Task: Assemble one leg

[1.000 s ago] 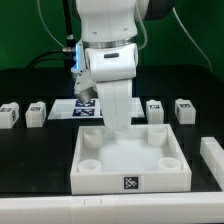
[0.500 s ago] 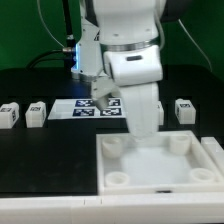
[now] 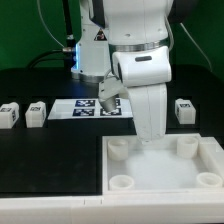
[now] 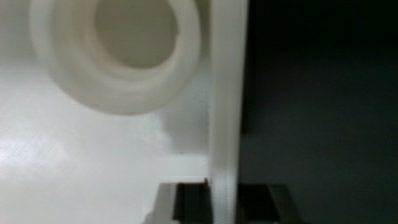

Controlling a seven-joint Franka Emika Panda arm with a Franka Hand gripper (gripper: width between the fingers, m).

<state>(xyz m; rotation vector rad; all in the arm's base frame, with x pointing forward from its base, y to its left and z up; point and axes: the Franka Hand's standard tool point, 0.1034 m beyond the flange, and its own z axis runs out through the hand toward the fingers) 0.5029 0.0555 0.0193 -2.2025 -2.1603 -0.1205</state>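
My gripper (image 3: 150, 137) is shut on the far wall of the large white square tray-like piece (image 3: 160, 195), which lies on the black table at the exterior view's lower right. In the wrist view the thin white wall (image 4: 226, 110) runs between my two dark fingers (image 4: 187, 203), next to a round corner socket (image 4: 116, 50). My gripper's fingertips show there (image 4: 226, 200). The small white tagged legs stand in a row behind: two at the exterior view's left (image 3: 10, 113) (image 3: 37, 111) and one at the right (image 3: 185, 108). None is held.
The marker board (image 3: 88, 108) lies flat behind the tray-like piece, partly hidden by my arm. The arm's white body (image 3: 140, 60) blocks the middle of the back row. The table's front edge runs just below the tray-like piece.
The tray-like piece has slid to the exterior view's right and toward the front, held by my gripper. The leg right of the marker board is now hidden behind my arm.
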